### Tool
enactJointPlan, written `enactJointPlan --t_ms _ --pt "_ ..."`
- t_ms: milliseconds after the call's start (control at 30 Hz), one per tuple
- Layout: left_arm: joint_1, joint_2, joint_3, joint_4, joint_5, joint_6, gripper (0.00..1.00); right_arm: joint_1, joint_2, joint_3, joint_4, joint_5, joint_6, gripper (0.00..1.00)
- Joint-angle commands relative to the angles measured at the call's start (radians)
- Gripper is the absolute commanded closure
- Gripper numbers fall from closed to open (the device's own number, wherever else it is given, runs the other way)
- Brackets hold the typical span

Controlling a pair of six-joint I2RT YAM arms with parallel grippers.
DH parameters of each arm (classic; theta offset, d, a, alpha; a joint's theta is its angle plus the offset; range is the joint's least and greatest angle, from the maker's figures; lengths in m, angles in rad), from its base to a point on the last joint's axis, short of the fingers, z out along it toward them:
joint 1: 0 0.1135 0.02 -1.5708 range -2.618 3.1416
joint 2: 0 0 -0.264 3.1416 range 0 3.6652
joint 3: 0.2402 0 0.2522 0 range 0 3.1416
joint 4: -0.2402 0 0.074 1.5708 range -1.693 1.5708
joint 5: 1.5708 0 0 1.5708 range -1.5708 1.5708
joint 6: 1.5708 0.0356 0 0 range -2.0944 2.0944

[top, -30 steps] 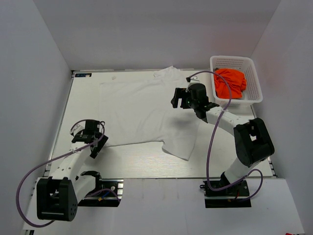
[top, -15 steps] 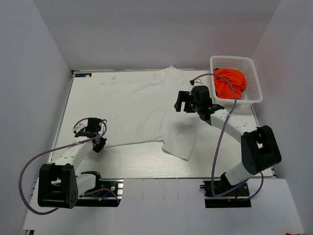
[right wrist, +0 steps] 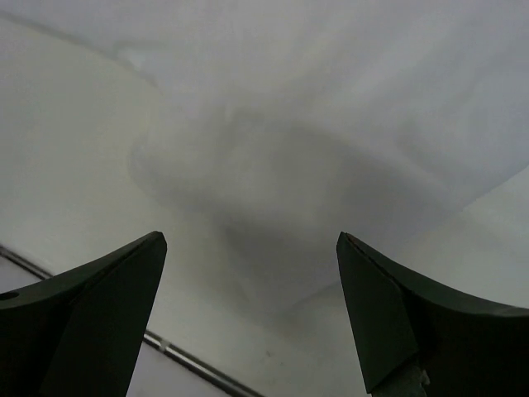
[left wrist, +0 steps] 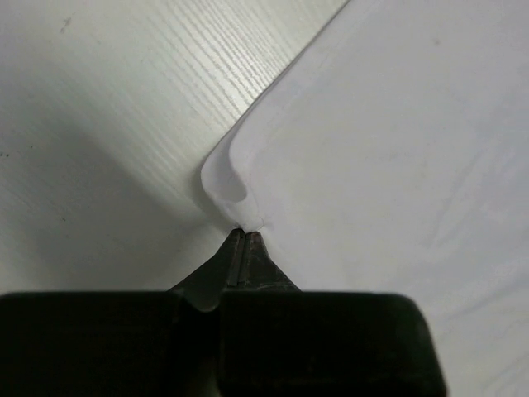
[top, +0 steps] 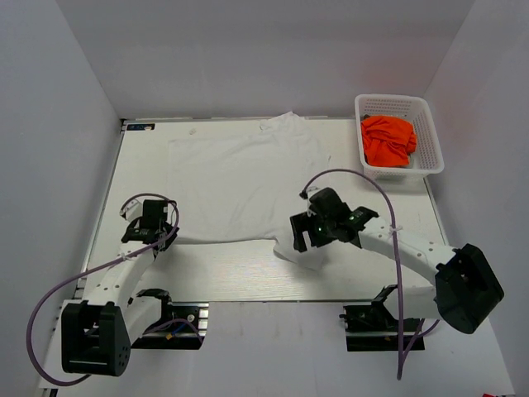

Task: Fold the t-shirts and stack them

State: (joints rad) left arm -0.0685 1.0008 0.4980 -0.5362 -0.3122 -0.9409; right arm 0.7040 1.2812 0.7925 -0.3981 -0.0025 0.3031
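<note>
The white t-shirt [top: 240, 178] lies spread flat across the middle of the table. My left gripper [top: 162, 238] is at its near-left corner. In the left wrist view the left gripper [left wrist: 245, 233] is shut, pinching the very tip of that curled corner of the white t-shirt [left wrist: 397, 149]. My right gripper [top: 301, 241] hangs open over the shirt's near-right flap. In the right wrist view the right gripper [right wrist: 250, 240] stands wide, with the white t-shirt [right wrist: 314, 107] below it and nothing between its fingers. The orange t-shirt [top: 387, 139] lies bunched in the basket.
A white mesh basket [top: 429, 124] stands at the back right corner of the table. The table's metal front edge [right wrist: 165, 346] runs just below the right gripper. Grey walls close in the left, back and right sides.
The left gripper has shut on the white shirt's near-left corner. The right arm has swung from beside the basket forward and down to the shirt's near-right flap, staying open.
</note>
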Motion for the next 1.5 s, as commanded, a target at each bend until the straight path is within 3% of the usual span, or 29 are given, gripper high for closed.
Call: enactJointPlan --t_ms 0,100,200,467,533,667,1000,1133,1300,1467 --pt "-0.005 -0.036 -0.007 0.044 -0.016 0.036 1.00 0.060 -0.022 -0.067 -0.096 -0.056 0.002 0.11" --pt "-0.005 -0.036 -0.016 0.053 -0.007 0.045 1.00 0.127 0.024 -0.085 -0.104 -0.036 0.011 0.11" --pt "-0.005 -0.025 -0.016 0.053 0.005 0.045 1.00 0.189 0.067 -0.090 -0.116 0.087 0.030 0.12" --pt "-0.005 0.007 -0.016 0.053 0.005 0.045 1.00 0.232 0.122 -0.118 -0.111 0.168 0.094 0.30" --pt "-0.005 0.007 -0.016 0.053 0.015 0.045 1.00 0.238 0.144 -0.110 -0.111 0.182 0.117 0.45" --pt "-0.005 0.007 -0.007 0.053 0.015 0.045 1.00 0.236 0.138 -0.078 -0.117 0.301 0.163 0.99" --pt "-0.005 0.035 0.051 0.062 0.024 0.034 1.00 0.158 0.127 0.134 -0.064 0.439 0.108 1.00" --pt "0.013 0.081 0.071 0.100 0.056 0.034 1.00 0.100 0.121 0.177 0.056 0.512 0.068 1.00" --pt "0.013 0.208 0.197 0.096 0.012 0.034 1.00 0.031 0.174 0.301 0.188 0.441 -0.028 1.00" --pt "0.013 0.314 0.310 0.056 -0.031 0.025 1.00 -0.044 0.279 0.402 0.199 0.389 -0.078 1.00"
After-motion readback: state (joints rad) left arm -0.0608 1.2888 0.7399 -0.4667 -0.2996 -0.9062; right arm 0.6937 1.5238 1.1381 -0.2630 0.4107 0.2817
